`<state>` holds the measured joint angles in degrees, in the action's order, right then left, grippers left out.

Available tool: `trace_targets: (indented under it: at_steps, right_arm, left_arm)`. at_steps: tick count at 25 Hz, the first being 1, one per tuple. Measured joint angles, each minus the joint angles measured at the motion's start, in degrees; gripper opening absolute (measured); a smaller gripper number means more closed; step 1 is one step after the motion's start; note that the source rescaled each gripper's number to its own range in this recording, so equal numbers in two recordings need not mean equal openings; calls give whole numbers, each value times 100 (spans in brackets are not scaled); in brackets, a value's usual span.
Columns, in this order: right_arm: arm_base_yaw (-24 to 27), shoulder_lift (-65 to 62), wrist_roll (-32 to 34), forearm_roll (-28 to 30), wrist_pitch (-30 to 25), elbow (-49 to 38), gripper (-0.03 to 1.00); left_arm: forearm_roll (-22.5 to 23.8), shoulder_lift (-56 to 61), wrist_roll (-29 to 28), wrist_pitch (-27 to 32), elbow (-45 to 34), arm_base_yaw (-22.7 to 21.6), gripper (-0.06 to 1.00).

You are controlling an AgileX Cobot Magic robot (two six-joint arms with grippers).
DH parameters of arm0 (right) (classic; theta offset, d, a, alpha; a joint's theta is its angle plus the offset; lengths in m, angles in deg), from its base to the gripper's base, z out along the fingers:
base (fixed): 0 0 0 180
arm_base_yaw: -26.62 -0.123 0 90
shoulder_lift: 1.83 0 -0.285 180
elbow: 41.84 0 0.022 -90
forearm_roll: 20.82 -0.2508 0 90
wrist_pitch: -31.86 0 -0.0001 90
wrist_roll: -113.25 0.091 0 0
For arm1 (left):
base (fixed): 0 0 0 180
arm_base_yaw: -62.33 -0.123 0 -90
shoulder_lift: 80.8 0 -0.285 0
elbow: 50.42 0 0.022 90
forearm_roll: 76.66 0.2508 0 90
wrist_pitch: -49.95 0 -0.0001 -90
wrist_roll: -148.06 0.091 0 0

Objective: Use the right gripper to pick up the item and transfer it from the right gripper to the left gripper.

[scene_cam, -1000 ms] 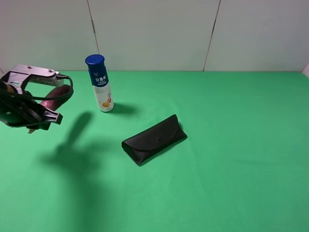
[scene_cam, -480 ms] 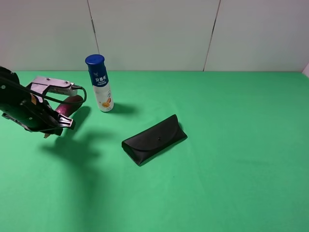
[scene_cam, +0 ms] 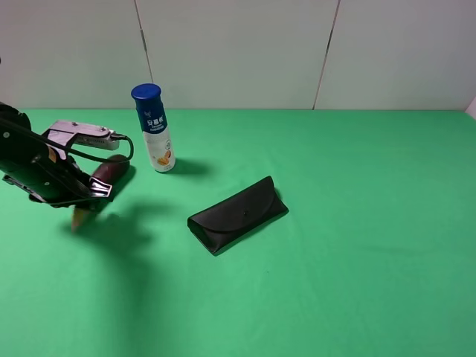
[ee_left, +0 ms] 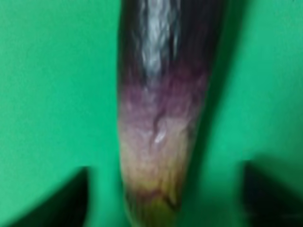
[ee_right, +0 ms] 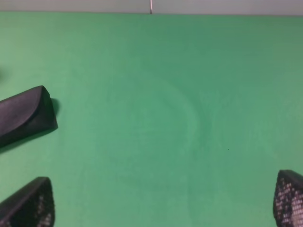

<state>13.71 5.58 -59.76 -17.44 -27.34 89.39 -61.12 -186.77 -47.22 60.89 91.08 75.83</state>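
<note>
The green table [scene_cam: 357, 223] filled the scene, with the left gripper [scene_cam: 78, 195] low over its left part. The left wrist view showed its two dark fingertips [ee_left: 71, 201] standing apart on either side of the eggplant [scene_cam: 104, 178], with green cloth visible between each tip and the skin, so the pincer looked released rather than clenched on it. The eggplant lay between those tips, its dark glossy end toward the bottle [scene_cam: 154, 128] and its pale yellowish point sticking out below the pincer, down at the cloth. The black glasses case [scene_cam: 238, 214] lay well off to the pincer's right, nearer the table's middle, and the blue-capped bottle stood upright just beyond the pincer. The right gripper [ee_right: 161, 203] hung elsewhere over bare green with its mesh-faced fingers spread wide, holding nothing, one end of the case near its left finger.
</note>
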Motion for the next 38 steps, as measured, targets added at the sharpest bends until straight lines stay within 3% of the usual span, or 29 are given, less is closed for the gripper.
trace_targets:
  at_steps: [1,2,5,19,26,38]
  right_arm:
    - [0,0,0,0,0,0,100]
    - [0,0,0,0,0,0,100]
    - [0,0,0,0,0,0,100]
    - [0,0,0,0,0,0,100]
    - [0,0,0,0,0,0,100]
    - [0,0,0,0,0,0,100]
  left_arm:
    - [0,0,0,0,0,0,75]
    - [0,0,0,0,0,0,83]
    - [0,0,0,-5,0,0,96]
    - [73,78,4,222,0,0,100]
    - [137,835,4,1490,182,0,100]
    - [143,3445,138,4107,556,0,100]
